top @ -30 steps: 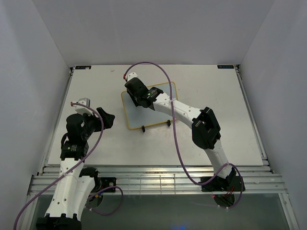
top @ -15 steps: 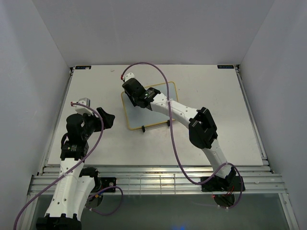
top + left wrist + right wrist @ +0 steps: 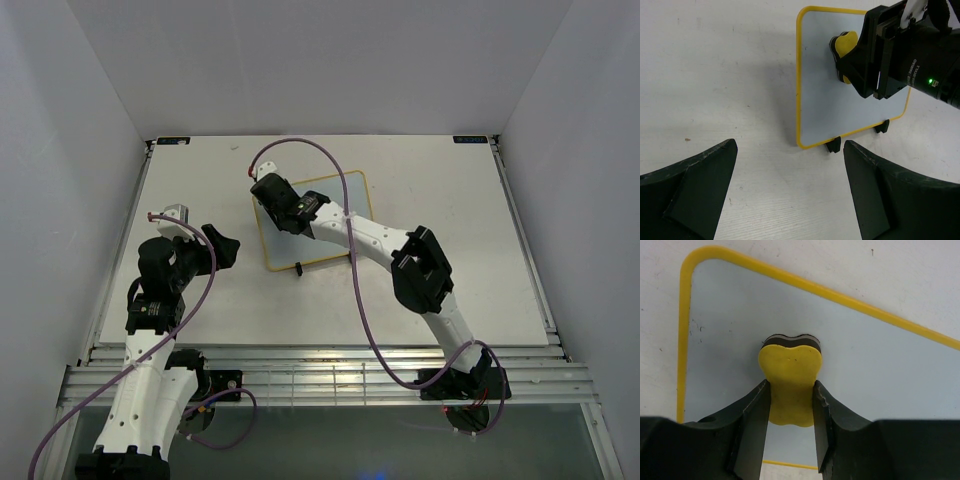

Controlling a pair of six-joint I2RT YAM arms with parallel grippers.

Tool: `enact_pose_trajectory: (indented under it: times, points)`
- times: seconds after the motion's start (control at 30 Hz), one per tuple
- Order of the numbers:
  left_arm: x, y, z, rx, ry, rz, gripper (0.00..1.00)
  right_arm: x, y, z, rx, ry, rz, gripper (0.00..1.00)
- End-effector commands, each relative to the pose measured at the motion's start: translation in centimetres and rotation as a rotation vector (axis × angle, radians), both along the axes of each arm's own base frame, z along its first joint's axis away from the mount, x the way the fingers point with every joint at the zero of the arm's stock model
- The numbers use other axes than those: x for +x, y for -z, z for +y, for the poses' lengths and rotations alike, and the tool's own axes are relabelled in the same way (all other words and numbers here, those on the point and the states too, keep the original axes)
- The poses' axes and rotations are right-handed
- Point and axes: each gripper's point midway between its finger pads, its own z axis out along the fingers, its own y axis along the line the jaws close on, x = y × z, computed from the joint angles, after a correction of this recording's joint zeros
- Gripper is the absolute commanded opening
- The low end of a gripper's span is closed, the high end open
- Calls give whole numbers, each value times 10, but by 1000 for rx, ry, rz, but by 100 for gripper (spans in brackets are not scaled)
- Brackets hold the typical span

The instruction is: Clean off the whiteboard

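Note:
The whiteboard (image 3: 285, 245), white with a thin yellow rim, stands propped at a slant on the table, and its surface (image 3: 880, 370) shows a few small dark marks near the left edge. My right gripper (image 3: 790, 402) is shut on a small yellow eraser (image 3: 790, 375), whose dark felt presses on the board near its far left corner (image 3: 812, 60). From the left wrist view the eraser (image 3: 845, 45) shows under the right wrist. My left gripper (image 3: 790, 190) hangs open over bare table to the left of the board, nothing between its fingers (image 3: 870, 195). From above, the left gripper (image 3: 218, 245) is near the board's left edge.
Two small black stand feet (image 3: 832, 146) stick out at the board's near edge. The purple cable (image 3: 345, 210) of the right arm loops over the board. The table's raised border (image 3: 150, 150) runs along the far and side edges.
The right gripper has kept the eraser about where it was, near the board's far left corner. The left arm has stayed still.

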Motion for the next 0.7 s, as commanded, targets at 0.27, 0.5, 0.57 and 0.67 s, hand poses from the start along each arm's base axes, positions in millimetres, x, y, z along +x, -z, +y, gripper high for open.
enact_pose_trajectory:
  times: [0.27,0.5,0.57,0.67]
  points:
    - [0,-9,-3,-5,17,-19,98,-41,-24,-15,43,-7,3,27]
    - [1,-10,8,-3,-60,-17,98,-69,-130,-79,273,34,-117,27]
    - [2,-8,11,0,-80,-8,98,-69,-123,-124,278,93,-101,27]
    - [3,-10,20,11,-131,-11,98,-65,-83,-201,278,229,-26,28]
